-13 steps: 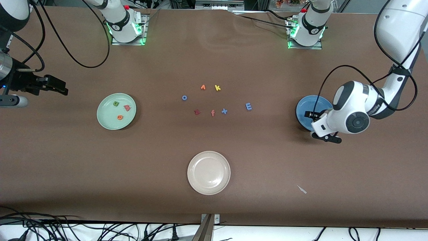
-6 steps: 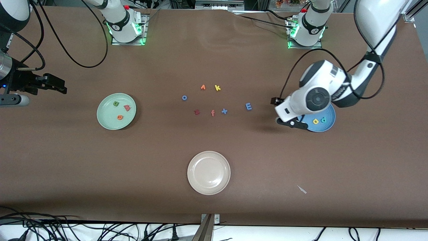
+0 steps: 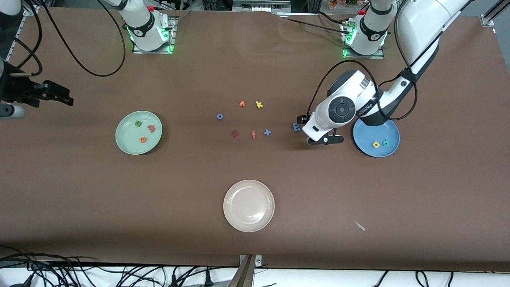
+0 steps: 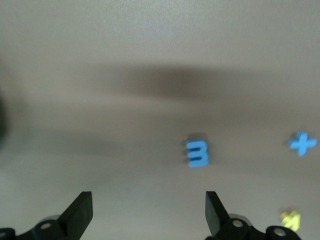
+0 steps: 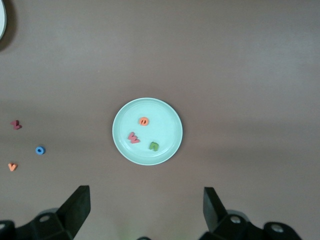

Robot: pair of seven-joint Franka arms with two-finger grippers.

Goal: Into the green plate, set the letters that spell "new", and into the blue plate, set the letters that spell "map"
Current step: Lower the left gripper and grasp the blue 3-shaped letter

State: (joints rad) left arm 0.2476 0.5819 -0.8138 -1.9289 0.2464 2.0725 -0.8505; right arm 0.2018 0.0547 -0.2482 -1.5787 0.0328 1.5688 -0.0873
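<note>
The green plate (image 3: pixel 138 132) holds the green "n" (image 3: pixel 138 123), the red-pink "w" (image 3: pixel 151 128) and the orange "e" (image 3: pixel 142 139). In the blue plate (image 3: pixel 376 137) lie the yellow "a" (image 3: pixel 376 144) and the teal "p" (image 3: pixel 385 142). The blue "m" (image 3: pixel 296 126) rests on the bare table beside the blue plate, toward the middle. My left gripper (image 4: pixel 147 210) hangs open and empty just beside the "m" (image 4: pixel 197 152). My right gripper (image 5: pixel 145 210) is open and empty, high off the right arm's end of the table, looking down at the green plate (image 5: pixel 147 131).
A cream-white plate (image 3: pixel 249 205) sits near the front edge. Loose letters lie mid-table: blue "o" (image 3: pixel 219 116), an orange letter (image 3: pixel 242 104), yellow "k" (image 3: pixel 259 104), dark red "z" (image 3: pixel 234 133), orange "f" (image 3: pixel 253 134), blue "x" (image 3: pixel 267 132). A small white scrap (image 3: pixel 359 225) lies near the front.
My left arm has swung off the blue plate toward the middle, uncovering the "a" and "p", and stands by the blue "m". The right gripper has drifted slightly toward its base's side.
</note>
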